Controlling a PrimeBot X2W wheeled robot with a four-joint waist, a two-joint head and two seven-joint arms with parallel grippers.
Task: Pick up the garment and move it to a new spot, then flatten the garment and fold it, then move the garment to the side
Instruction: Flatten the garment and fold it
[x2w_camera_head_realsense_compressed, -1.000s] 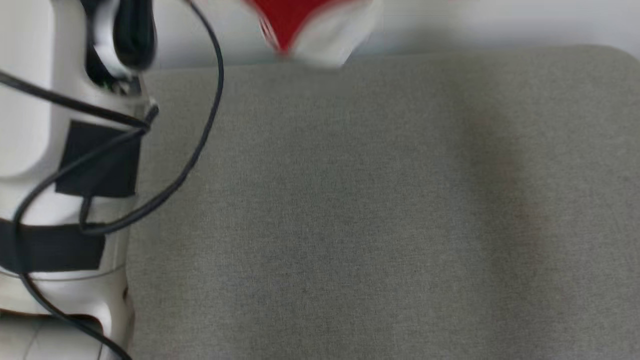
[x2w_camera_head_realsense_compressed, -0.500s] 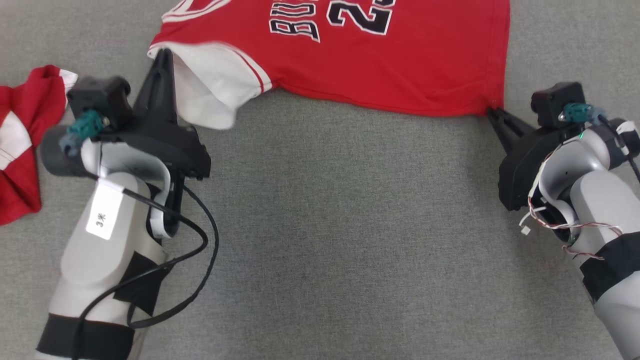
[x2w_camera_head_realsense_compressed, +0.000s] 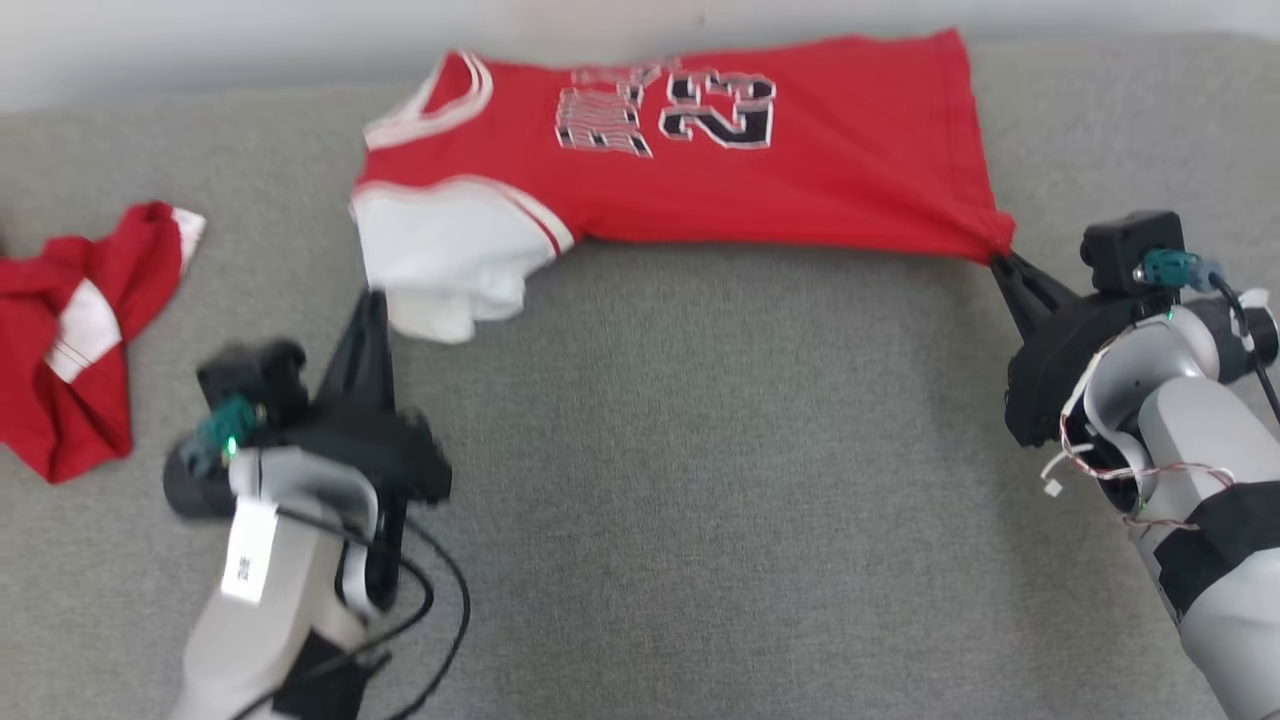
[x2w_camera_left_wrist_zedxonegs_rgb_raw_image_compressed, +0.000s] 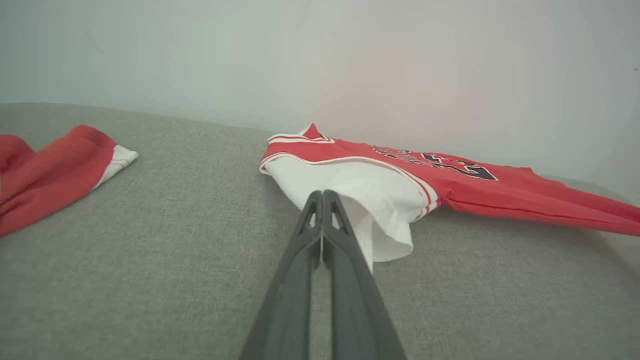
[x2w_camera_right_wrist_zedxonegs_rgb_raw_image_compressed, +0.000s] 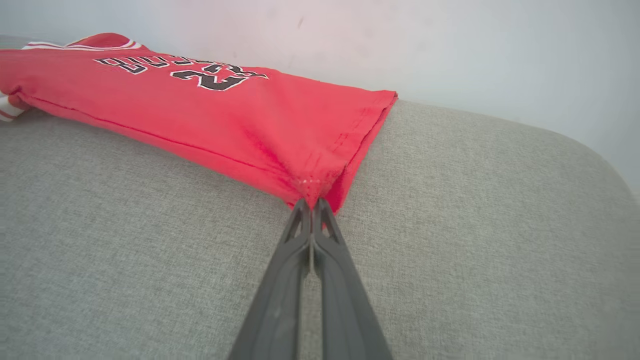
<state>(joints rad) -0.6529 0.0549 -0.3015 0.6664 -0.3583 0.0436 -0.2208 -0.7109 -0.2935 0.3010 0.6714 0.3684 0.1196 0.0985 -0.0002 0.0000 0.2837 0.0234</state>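
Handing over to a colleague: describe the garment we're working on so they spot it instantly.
On the grey cushion, look along the far edge by the pale wall: a red jersey lies spread out, its hem corner pinched by the right gripper. Unlike the crumpled red garment at the left, it shows a black 23 on its chest.

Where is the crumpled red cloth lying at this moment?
The crumpled red cloth lies at the head view's far left on the grey surface, apart from the red jersey, left of the left gripper.
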